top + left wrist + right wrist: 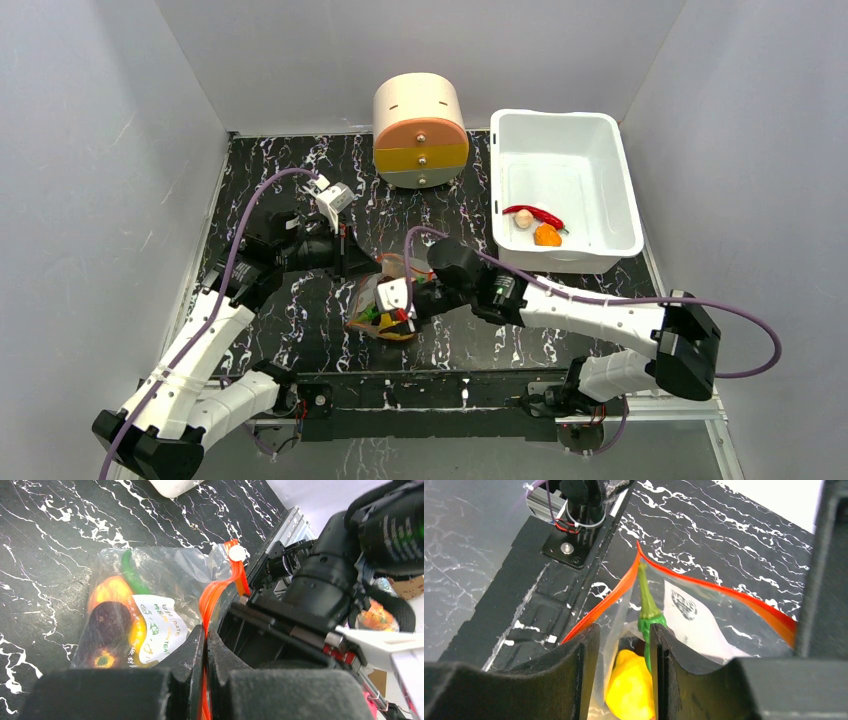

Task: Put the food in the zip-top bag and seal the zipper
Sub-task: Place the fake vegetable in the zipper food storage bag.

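Left claw [205, 642]: clamped tight on the zipper [220, 592], pinching that end of the mouth.

Right claw [623, 647]: jaws narrowly apart at the open mouth of the zip-top bag [704, 610]. The green chili [646, 607] stands between them, against one finger; as far as I can judge it is not gripped. The lemon [631, 687] sits just below, inside the bag, and the maroon piece [102, 625] is in there too.

Handling, my estimate: the bag is thin crinkly film, light, slippery, and collapses under any push. The zipper strip is its stiffest part, so I grip there, never on the film. The toy food looks hard, smooth and light, and likely to roll.

Position: the bag lies mid-tabletop [290, 190] toward the near edge, between my two claws.

Outward: the white tub [580, 160] at the far right corner holds a red chili [533, 214], a beige bulb [523, 219] and an orange fruit [547, 236], well apart from the bag and not yet loaded.
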Controlling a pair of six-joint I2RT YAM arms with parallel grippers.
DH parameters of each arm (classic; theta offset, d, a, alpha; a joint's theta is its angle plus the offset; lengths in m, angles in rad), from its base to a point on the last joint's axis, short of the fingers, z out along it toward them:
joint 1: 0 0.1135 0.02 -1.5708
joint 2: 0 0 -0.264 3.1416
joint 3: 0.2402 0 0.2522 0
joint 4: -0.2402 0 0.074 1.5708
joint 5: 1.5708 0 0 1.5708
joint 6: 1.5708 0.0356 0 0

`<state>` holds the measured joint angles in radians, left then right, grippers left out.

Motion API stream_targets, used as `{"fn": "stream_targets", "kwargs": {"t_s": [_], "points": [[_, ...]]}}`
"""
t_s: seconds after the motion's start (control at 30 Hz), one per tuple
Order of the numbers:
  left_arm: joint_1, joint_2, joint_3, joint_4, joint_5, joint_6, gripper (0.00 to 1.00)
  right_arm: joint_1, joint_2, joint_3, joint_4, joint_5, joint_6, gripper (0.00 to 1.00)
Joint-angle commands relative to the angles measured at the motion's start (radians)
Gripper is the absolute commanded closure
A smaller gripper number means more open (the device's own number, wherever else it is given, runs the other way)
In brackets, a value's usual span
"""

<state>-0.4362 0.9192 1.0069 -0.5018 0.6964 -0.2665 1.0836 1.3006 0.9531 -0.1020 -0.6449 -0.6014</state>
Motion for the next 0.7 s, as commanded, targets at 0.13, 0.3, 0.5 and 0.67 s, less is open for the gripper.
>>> {"fn": "stream_targets", "kwargs": {"t_s": [0.13,0.3,0.5,0.67], "points": [[-0.004,-0.016,0.007,0.012,-0.001,-0.033,1.0,0.098,0.045,0.029,0.177,0.173,0.053,0.64],[-0.004,-0.001,0.019,-0.007,-0.001,-0.041,1.0,0.106,0.077,0.023,0.18,0.236,0.051,0.67],[-0.004,-0.007,0.015,-0.006,-0.006,-0.049,1.0,0.122,0.098,0.02,0.18,0.355,0.062,0.78],[-0.004,-0.006,0.019,-0.006,-0.007,-0.059,1.0,0.122,0.109,0.017,0.21,0.384,0.074,0.8]]}}
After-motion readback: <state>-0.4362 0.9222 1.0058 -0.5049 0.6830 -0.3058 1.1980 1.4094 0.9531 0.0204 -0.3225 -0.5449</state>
